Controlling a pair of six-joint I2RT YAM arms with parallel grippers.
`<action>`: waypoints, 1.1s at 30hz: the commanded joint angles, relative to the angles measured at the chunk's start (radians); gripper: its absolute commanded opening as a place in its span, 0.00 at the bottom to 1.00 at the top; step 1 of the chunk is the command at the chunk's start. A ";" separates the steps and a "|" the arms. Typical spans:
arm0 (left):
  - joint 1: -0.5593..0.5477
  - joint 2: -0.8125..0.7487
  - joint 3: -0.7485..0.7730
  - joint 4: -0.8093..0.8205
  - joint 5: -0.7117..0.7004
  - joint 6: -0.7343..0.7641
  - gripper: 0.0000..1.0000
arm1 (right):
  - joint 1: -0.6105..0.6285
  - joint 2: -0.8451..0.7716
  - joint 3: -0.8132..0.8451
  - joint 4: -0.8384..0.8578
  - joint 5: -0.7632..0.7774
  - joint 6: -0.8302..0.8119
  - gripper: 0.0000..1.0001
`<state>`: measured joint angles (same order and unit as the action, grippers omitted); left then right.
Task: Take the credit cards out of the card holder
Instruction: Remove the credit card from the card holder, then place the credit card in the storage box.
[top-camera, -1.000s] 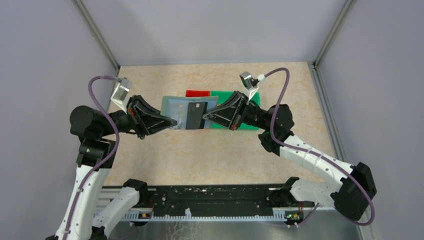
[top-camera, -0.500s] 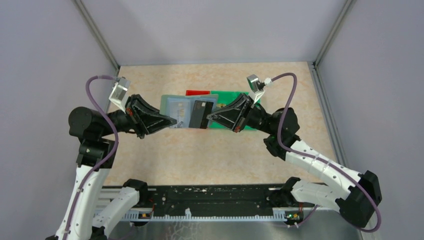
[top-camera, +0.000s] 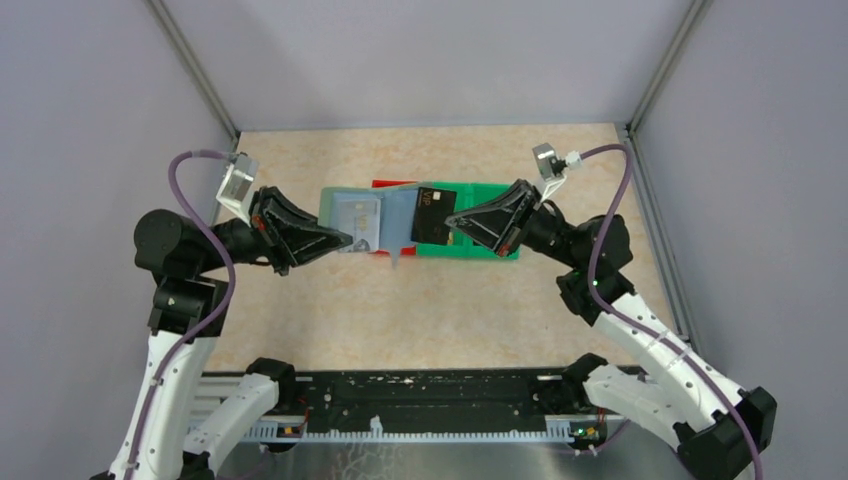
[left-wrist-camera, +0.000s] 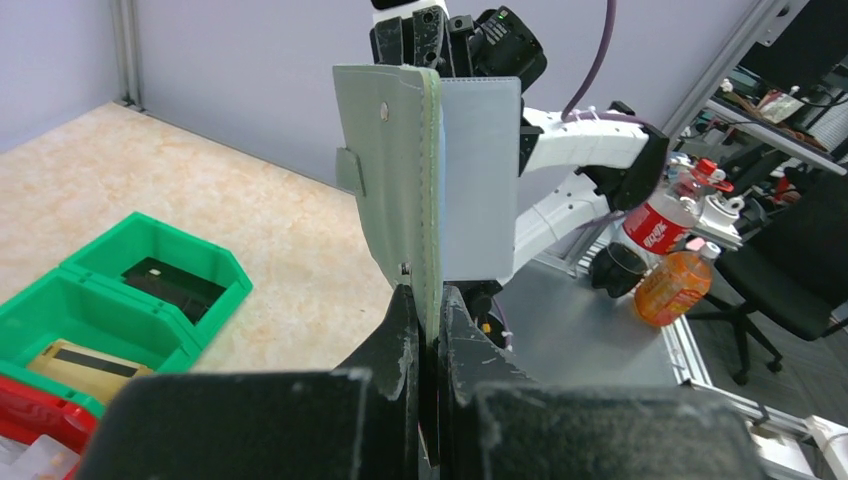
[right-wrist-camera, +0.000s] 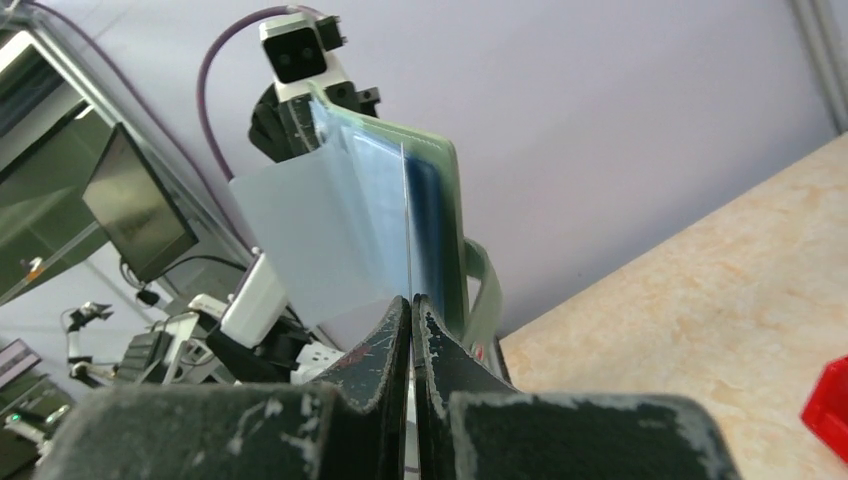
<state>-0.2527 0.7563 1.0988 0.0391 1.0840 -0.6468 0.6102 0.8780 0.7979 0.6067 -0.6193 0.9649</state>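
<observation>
Beige, marbled stone-look covering ran across the whole surface (top-camera: 330, 310). Toward its far side sat the green bins (top-camera: 470, 250), with a red bin (top-camera: 392, 186) touching them on the left.

Above the surface, in front of those bins, hung the card holder (top-camera: 355, 215), pale grey-green and spread open, with its pale blue-grey inner leaf (top-camera: 398, 225) swung out to the right. It touched neither the surface nor the bins. From my left wrist the holder stood upright on its edge, and its small closing tab (left-wrist-camera: 347, 170) stuck out to the side.

My left pincer (top-camera: 350, 241) was pressed together on the holder's lower left edge, which ran down between the two fingers.

My right pincer (top-camera: 449, 219) faced it from the right, its fingers squeezed onto the right edge of a dark credit card (top-camera: 430, 220) with pale lettering at its top. That card hung over the green bins, and its left edge met the holder's inner leaf. I could not tell whether it had fully cleared the pocket. From my right wrist the card showed only as a thin line rising from between my fingertips.

Inside the green bins lay two more cards, each in its own compartment: a black card (left-wrist-camera: 172, 281) and a tan card with a dark stripe (left-wrist-camera: 85, 362).
</observation>
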 joint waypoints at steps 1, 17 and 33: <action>-0.003 0.000 0.065 -0.096 -0.049 0.138 0.00 | -0.075 -0.041 0.009 -0.082 -0.054 -0.009 0.00; -0.003 0.011 0.110 -0.164 -0.029 0.210 0.00 | -0.346 0.100 0.101 -0.898 0.301 -0.502 0.00; -0.003 0.009 0.101 -0.153 -0.013 0.187 0.00 | -0.345 0.583 0.255 -0.808 0.516 -0.641 0.00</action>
<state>-0.2527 0.7704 1.1812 -0.1421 1.0595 -0.4519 0.2699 1.3956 0.9844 -0.2718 -0.1574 0.3660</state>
